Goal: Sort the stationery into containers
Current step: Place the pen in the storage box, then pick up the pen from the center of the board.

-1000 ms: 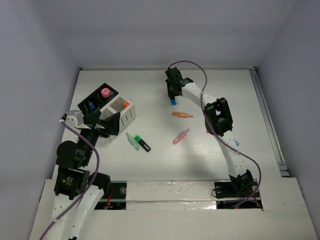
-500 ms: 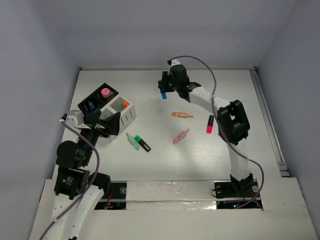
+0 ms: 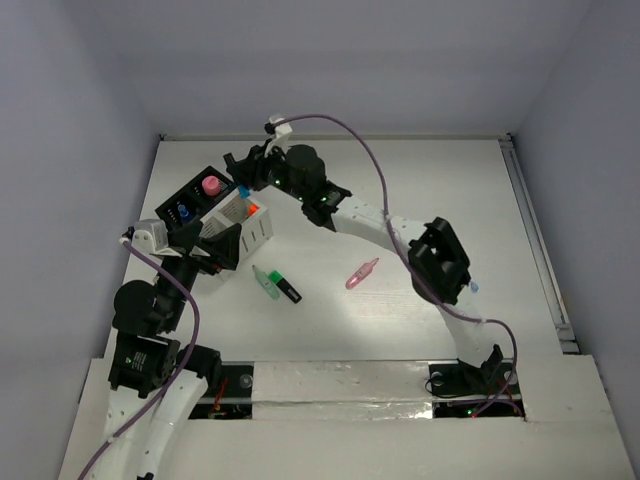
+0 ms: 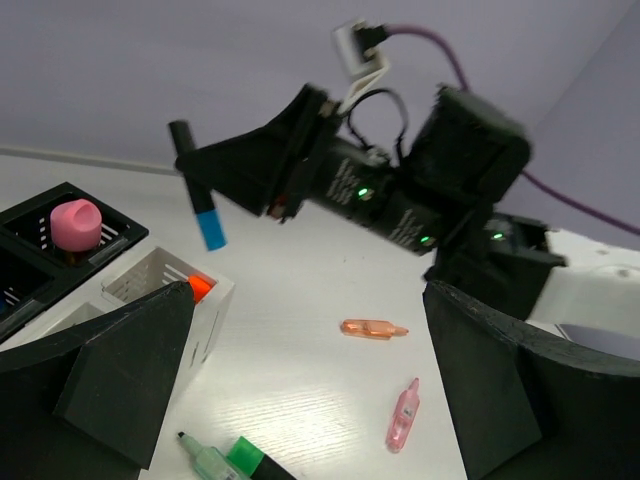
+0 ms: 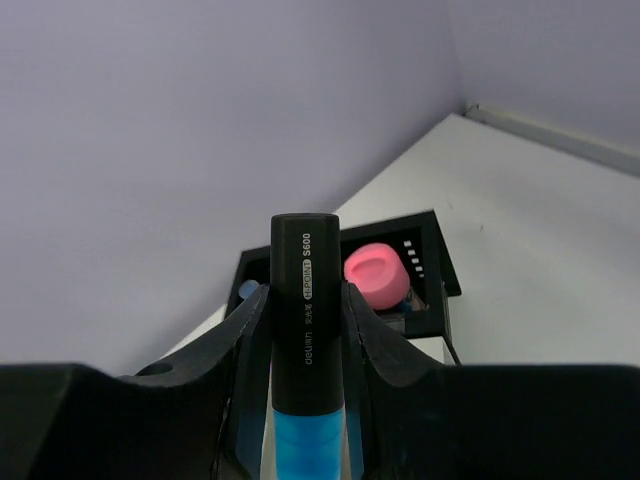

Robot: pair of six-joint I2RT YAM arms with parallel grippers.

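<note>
The right gripper clamps a black-capped blue marker tilted above the containers near the table's far-left corner; released off-centre, it may strike a rim and tumble out; the left gripper gapes empty

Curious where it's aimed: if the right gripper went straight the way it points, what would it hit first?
Probably the black organiser, by its pink cap; the blue marker it holds may touch first. Depth unclear.

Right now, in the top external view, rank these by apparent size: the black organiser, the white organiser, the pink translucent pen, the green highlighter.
1. black organiser
2. white organiser, though the left fingers partly hide it, so its place is unsure
3. pink translucent pen and green highlighter: about alike
</note>
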